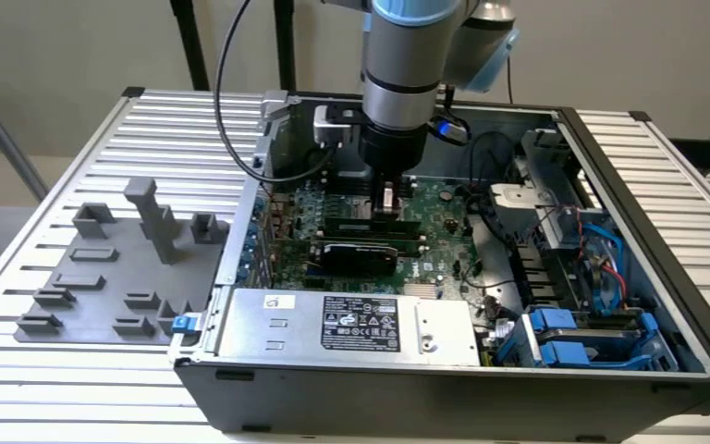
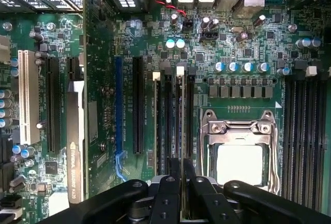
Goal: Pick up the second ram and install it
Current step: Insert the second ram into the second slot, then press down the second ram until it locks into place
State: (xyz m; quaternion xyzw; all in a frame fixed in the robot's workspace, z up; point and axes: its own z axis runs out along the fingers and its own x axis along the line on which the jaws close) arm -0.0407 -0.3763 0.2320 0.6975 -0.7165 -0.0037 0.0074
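Observation:
My gripper [image 1: 386,202] reaches down into the open computer case [image 1: 602,166], just above the green motherboard [image 1: 435,208]. In the wrist view its black fingers [image 2: 181,169] are shut on the second ram [image 2: 181,115]. The ram shows edge-on as a thin strip running along a memory slot beside the silver processor socket [image 2: 239,157]. A white latch [image 2: 181,70] sits at the slot's far end. I cannot tell whether the stick is fully seated. Another thin strip with a white latch [image 2: 156,75] stands in a neighbouring slot.
A gray fixture plate with upright blocks [image 1: 121,268] lies at the exterior view's left of the case on the slatted table. A power supply [image 1: 343,324] fills the case's near side. Cables and blue drive bays [image 1: 577,333] crowd its right. A graphics card [image 2: 75,141] stands beside the slots.

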